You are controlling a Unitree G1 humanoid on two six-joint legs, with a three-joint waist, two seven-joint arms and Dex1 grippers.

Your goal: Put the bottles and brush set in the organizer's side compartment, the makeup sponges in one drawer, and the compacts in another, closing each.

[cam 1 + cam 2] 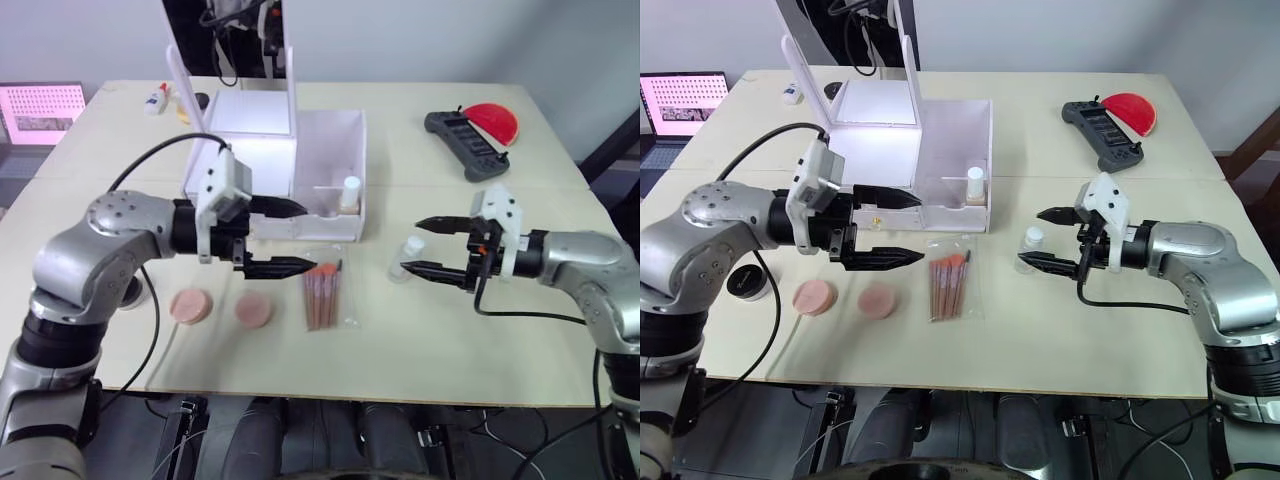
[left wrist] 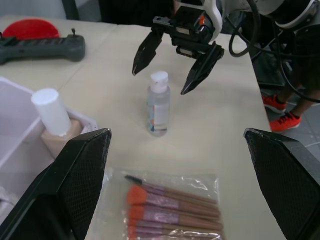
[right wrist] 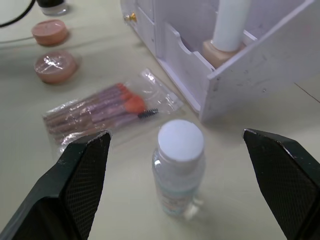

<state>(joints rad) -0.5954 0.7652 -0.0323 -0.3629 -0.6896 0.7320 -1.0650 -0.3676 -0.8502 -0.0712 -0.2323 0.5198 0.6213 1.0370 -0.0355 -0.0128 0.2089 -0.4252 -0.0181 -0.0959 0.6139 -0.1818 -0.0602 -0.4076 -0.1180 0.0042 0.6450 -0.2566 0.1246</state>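
Right gripper (image 1: 418, 246) fingers wide apart around small clear plastic bottle (image 1: 409, 251) | looks light, slippery | I'd squeeze its middle gently.

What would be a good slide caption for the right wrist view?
Open right gripper lined up on a clear bottle standing beside the brush set and white organizer.

No legible text, not even on the clear bottle's (image 2: 158, 104) small blurred label.
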